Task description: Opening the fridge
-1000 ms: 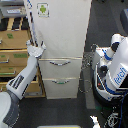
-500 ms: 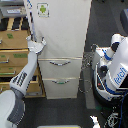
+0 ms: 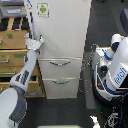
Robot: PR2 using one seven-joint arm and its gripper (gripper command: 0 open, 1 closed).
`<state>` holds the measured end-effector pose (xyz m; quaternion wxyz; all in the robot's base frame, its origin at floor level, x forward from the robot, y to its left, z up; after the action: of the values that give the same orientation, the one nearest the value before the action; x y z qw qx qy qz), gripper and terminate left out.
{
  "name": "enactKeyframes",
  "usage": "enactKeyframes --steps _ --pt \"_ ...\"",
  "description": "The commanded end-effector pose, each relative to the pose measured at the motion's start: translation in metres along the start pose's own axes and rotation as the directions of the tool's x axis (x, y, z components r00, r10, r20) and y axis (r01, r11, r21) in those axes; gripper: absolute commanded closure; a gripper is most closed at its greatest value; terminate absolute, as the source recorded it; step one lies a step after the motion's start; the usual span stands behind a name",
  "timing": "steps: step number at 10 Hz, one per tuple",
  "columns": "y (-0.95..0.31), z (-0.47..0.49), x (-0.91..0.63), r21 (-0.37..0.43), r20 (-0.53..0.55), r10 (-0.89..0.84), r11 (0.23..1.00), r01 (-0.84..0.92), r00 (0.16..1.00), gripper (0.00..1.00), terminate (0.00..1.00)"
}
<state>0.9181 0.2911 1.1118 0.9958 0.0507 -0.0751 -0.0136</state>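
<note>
The fridge (image 3: 62,45) is seen standing upright in the middle of the exterior view, white and tall, with its large upper door bearing a small green sticker (image 3: 43,9) near the top on the view's left. Below the door two drawers are stacked, each fitted with a curved silver handle: the upper handle (image 3: 60,62) and the lower handle (image 3: 61,81). The door appears shut, flush with the body, though at this resolution a small gap could not be made out.

An arm (image 3: 24,75) is raised from the lower left of the view, white and grey, with its forearm angled up toward the fridge. The gripper (image 3: 36,41) is placed at the left edge of the upper door, roughly at mid-height of the door, touching or just beside that edge. Whether its fingers are apart or closed on the edge cannot be told; they are blurred into the white of the door.

A wooden cabinet (image 3: 12,47) with green labels is set just beside the fridge on the view's left, partly covered by the arm. On the view's right, well apart from the fridge across dark floor, a white machine (image 3: 116,70) with blue lettering and cables is seen
</note>
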Motion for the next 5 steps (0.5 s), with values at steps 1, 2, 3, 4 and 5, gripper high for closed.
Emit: enactKeyframes --steps 1,2,3,4,5 --pt "-0.0013 -0.0611 0.0097 -0.185 -0.061 -0.071 0.981 0.059 0.996 1.0 0.0" --pt "0.0006 -0.0631 0.0106 -0.188 -0.061 -0.073 0.98 0.06 0.996 1.0 0.0" --pt "0.003 -0.0624 0.011 -0.188 -0.056 -0.074 0.98 0.062 0.996 1.0 0.0" --pt "0.0066 -0.063 0.011 -0.186 -0.054 -0.074 0.981 0.063 0.996 1.0 0.0" --pt "0.0063 -0.0651 0.0097 -0.184 -0.057 -0.078 0.981 0.066 0.995 1.0 0.0"
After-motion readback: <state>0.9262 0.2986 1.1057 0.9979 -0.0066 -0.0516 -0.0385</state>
